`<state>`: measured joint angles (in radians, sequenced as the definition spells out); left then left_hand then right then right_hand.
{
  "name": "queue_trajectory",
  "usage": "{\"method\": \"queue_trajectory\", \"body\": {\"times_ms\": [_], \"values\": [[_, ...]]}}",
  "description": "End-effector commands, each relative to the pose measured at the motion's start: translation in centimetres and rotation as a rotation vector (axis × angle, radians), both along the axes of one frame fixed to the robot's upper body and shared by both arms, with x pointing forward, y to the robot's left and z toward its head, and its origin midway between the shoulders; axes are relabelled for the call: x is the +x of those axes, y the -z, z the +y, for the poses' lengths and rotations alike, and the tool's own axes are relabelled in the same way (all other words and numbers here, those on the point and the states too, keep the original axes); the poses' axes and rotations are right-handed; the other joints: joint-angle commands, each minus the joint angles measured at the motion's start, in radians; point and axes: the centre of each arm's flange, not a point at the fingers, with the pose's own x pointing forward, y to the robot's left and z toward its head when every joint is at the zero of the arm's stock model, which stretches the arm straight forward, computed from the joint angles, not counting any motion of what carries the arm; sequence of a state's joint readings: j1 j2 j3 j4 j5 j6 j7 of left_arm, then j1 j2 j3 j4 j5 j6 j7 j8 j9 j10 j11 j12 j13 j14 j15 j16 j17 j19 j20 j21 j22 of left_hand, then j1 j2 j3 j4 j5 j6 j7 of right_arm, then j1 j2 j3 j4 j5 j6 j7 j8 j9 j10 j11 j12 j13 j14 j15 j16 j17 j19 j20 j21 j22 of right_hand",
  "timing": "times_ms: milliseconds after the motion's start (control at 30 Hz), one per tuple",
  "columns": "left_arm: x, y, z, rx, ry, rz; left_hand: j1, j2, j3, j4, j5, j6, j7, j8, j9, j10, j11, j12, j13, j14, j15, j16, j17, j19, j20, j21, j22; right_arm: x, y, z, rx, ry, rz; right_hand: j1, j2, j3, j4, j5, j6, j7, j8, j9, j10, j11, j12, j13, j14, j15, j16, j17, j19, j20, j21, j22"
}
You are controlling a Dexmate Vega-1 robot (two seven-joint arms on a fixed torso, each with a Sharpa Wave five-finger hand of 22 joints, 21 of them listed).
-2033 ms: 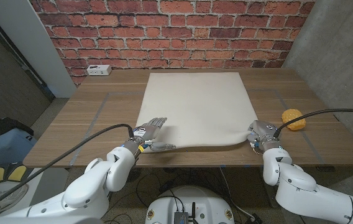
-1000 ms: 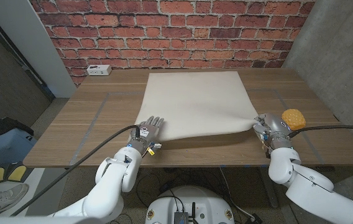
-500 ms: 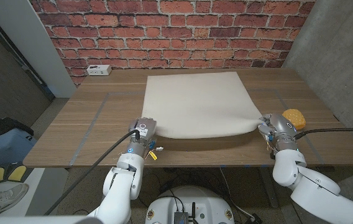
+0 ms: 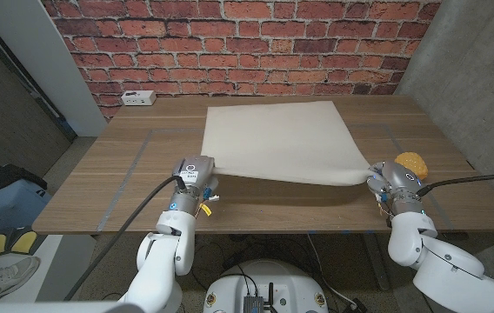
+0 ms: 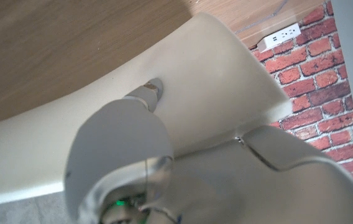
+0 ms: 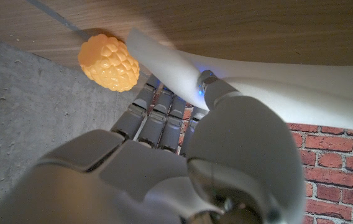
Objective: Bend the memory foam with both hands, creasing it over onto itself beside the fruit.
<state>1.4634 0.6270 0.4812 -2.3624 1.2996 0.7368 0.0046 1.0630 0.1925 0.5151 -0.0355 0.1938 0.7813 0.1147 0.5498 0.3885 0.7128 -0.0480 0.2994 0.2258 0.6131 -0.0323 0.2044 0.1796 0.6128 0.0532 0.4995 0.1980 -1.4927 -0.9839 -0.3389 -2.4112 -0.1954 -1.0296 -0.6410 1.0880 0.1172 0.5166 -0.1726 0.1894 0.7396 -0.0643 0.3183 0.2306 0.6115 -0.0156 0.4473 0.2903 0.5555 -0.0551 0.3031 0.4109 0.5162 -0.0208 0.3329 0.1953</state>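
Looking down from the head view, I see a wooden counter [image 4: 125, 165] with faint tape lines on it, set against a red brick wall [image 4: 230, 43]; a grey concrete wall [image 4: 473, 69] closes the right side, and a white power strip [image 4: 138, 98] lies at the counter's far left corner. The cream memory foam [image 4: 277, 139] lies spread in the middle, its near edge lifted off the wood. My left robot hand [image 4: 193, 174] grips the foam's near left corner, and my right robot hand [image 4: 392, 183] grips the near right corner. The orange, bumpy fruit [image 4: 411, 164] sits just beside the right robot hand, near the foam's right corner.

In the left wrist view, I get what the head camera hides: a fingertip [image 5: 150, 94] pressed against the foam's [image 5: 214, 81] surface, with the sheet curving up away from the wood grain. The power strip [image 5: 279, 36] and brick also show past the foam's edge.

In the right wrist view, the thumb [image 6: 210, 84] lies on one face of the foam [image 6: 183, 65] corner and the fingers [image 6: 158, 115] close behind it, so the corner is pinched between them. The fruit [image 6: 109, 62] rests on the counter close to that foam corner; whether they touch I cannot tell.
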Motion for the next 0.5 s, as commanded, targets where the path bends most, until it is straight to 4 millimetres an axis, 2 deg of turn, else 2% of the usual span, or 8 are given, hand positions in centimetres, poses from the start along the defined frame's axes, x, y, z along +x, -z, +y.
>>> {"method": "queue_trajectory", "body": {"times_ms": [33,100,133,200,300,367,433,500], "values": [[0.3,0.3,0.9,-0.241,0.087,-0.01,-0.003,0.005,0.037,0.016,-0.007,0.053,0.075,0.132,0.143,0.025,0.002,0.001,0.011,0.02,0.006,0.004,0.003,0.019,-0.003,0.015,0.006,-1.4,0.4,0.5,-0.118,0.067,0.089,0.032,-0.04,0.013,-0.007,-0.002,-0.129,-0.028,-0.078,-0.02,-0.109,-0.021,-0.068,-0.021,-0.066,-0.1,-0.045,-0.018,-0.019,0.003,0.004,-0.002],[0.2,0.3,1.0,-0.264,0.091,-0.016,-0.004,0.005,0.042,0.016,-0.008,0.05,0.076,0.138,0.152,0.026,0.003,0.001,0.013,0.024,0.008,0.004,0.003,0.02,-0.004,0.017,0.006,-1.5,0.5,0.7,-0.143,0.083,0.114,0.044,-0.057,0.02,-0.008,-0.002,-0.179,-0.039,-0.105,-0.026,-0.167,-0.038,-0.104,-0.03,-0.096,-0.095,-0.064,-0.028,-0.034,0.004,-0.001,-0.003],[0.2,0.4,1.1,-0.271,0.094,-0.018,-0.005,0.005,0.045,0.016,-0.009,0.05,0.078,0.144,0.16,0.027,0.005,0.0,0.014,0.025,0.007,0.004,0.004,0.021,-0.005,0.019,0.006,-1.5,0.5,0.8,-0.162,0.094,0.127,0.049,-0.063,0.023,-0.005,-0.003,-0.229,-0.052,-0.125,-0.029,-0.197,-0.045,-0.127,-0.036,-0.117,-0.096,-0.073,-0.031,-0.037,0.003,-0.002,-0.003],[0.1,0.3,1.1,-0.276,0.11,-0.014,-0.007,0.005,0.05,0.017,-0.01,0.057,0.083,0.156,0.173,0.029,0.006,0.0,0.017,0.025,0.008,0.003,0.004,0.022,-0.005,0.022,0.007,-1.6,0.5,1.0,-0.195,0.111,0.147,0.063,-0.078,0.029,-0.005,-0.004,-0.309,-0.065,-0.144,-0.032,-0.251,-0.047,-0.164,-0.044,-0.164,-0.102,-0.092,-0.038,-0.062,0.01,-0.011,-0.004],[0.0,0.1,1.2,-0.28,0.141,0.01,-0.009,0.005,0.054,0.018,-0.01,0.058,0.084,0.164,0.183,0.027,0.008,-0.002,0.02,0.025,0.008,0.002,0.004,0.022,-0.009,0.025,0.007,-1.5,0.5,1.3,-0.224,0.117,0.155,0.064,-0.11,0.023,-0.003,-0.006,-0.4,-0.08,-0.15,-0.034,-0.33,-0.064,-0.212,-0.052,-0.225,-0.096,-0.111,-0.049,-0.089,0.021,-0.023,-0.006],[0.0,-0.1,1.3,-0.279,0.175,0.045,-0.01,0.005,0.057,0.018,-0.011,0.057,0.085,0.169,0.19,0.025,0.008,-0.004,0.021,0.023,0.007,0.001,0.004,0.022,-0.009,0.026,0.007,-1.4,0.6,1.4,-0.246,0.116,0.15,0.062,-0.133,0.02,-0.001,-0.005,-0.47,-0.088,-0.151,-0.036,-0.369,-0.067,-0.234,-0.056,-0.277,-0.096,-0.122,-0.06,-0.1,0.03,-0.03,-0.007],[0.0,-0.2,1.4,-0.289,0.212,0.077,-0.011,0.005,0.059,0.018,-0.011,0.057,0.085,0.174,0.196,0.026,0.008,-0.004,0.022,0.022,0.007,0.0,0.004,0.02,-0.012,0.026,0.007,-1.3,0.6,1.6,-0.27,0.115,0.149,0.023,-0.157,-0.005,0.018,-0.002,-0.52,-0.092,-0.149,-0.037,-0.418,-0.084,-0.254,-0.06,-0.314,-0.082,-0.121,-0.068,-0.114,0.034,-0.039,-0.007],[0.0,-0.2,1.7,-0.329,0.25,0.121,-0.012,0.004,0.063,0.018,-0.011,0.057,0.085,0.18,0.205,0.026,0.004,-0.005,0.024,0.023,0.008,0.0,0.005,0.019,-0.012,0.028,0.007,-1.1,0.6,1.8,-0.295,0.112,0.156,0.0,-0.167,-0.024,0.026,0.0,-0.533,-0.092,-0.144,-0.037,-0.43,-0.079,-0.256,-0.061,-0.34,-0.08,-0.122,-0.073,-0.125,0.036,-0.044,-0.007]]}}
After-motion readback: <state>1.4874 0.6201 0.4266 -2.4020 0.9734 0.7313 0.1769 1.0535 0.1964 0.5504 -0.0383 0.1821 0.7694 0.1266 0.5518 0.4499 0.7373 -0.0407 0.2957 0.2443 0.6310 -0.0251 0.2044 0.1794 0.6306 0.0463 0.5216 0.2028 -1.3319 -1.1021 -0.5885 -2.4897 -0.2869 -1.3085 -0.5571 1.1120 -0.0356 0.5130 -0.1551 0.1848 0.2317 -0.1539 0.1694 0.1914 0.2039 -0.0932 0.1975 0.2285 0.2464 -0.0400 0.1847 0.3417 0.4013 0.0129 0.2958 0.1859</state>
